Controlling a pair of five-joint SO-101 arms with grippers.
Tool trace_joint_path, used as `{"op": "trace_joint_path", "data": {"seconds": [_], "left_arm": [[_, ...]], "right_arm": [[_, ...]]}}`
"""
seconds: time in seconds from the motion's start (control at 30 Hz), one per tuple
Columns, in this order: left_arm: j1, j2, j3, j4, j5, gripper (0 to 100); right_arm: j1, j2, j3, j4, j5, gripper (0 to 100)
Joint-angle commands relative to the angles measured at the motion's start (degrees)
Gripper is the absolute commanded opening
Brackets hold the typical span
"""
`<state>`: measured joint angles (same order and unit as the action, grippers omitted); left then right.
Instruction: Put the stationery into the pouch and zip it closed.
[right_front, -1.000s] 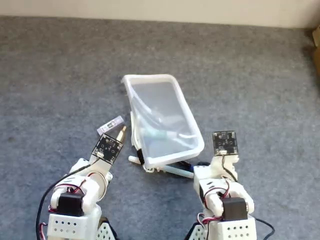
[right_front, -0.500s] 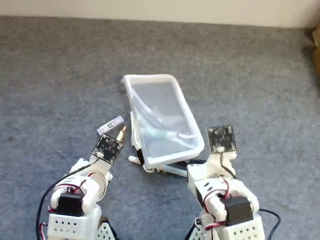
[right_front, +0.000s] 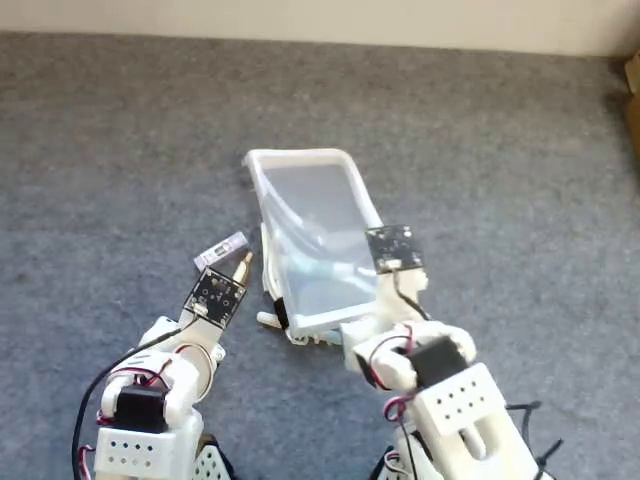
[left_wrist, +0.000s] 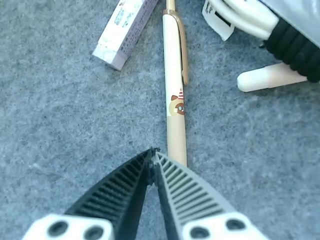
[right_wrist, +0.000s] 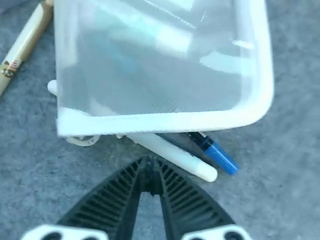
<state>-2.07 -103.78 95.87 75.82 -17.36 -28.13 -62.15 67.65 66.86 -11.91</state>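
The translucent white pouch (right_front: 315, 225) lies on the grey carpet with some stationery showing through it. My left gripper (left_wrist: 152, 153) is shut and empty, its tips just above the near end of a beige pen (left_wrist: 175, 95). A small boxed eraser (left_wrist: 125, 29) lies beside that pen's far end. My right gripper (right_wrist: 149, 163) is shut and empty, just short of the pouch's (right_wrist: 160, 60) near edge. A white pen (right_wrist: 170, 152) and a blue-capped pen (right_wrist: 216, 153) poke out from under that edge. The beige pen (right_front: 243, 266) and eraser (right_front: 220, 250) lie left of the pouch.
A black loop (left_wrist: 295, 47) and a white cord (left_wrist: 240, 15) sit at the pouch's near left corner. The left arm (right_front: 165, 380) and right arm (right_front: 425, 365) stand at the near edge. Grey carpet (right_front: 120, 150) lies open all around; a brown object (right_front: 633, 90) is at far right.
The right arm has swung left and forward, so its wrist now hangs over the pouch's near right corner. The left arm, pouch and loose stationery have not moved.
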Motion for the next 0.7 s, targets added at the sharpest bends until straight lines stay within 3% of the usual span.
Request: {"op": "trace_joint_path", "data": {"seconds": [0.0,0.67], "left_arm": [[-0.66,-0.75,1.27,0.26,-0.26,1],[-0.66,-0.75,1.27,0.26,-0.26,1]], "right_arm": [[-2.24,7.78,-4.18,-5.85,-1.93,0.5],[8.22,31.78,-14.46,-25.89,-1.85,0.5]]}}
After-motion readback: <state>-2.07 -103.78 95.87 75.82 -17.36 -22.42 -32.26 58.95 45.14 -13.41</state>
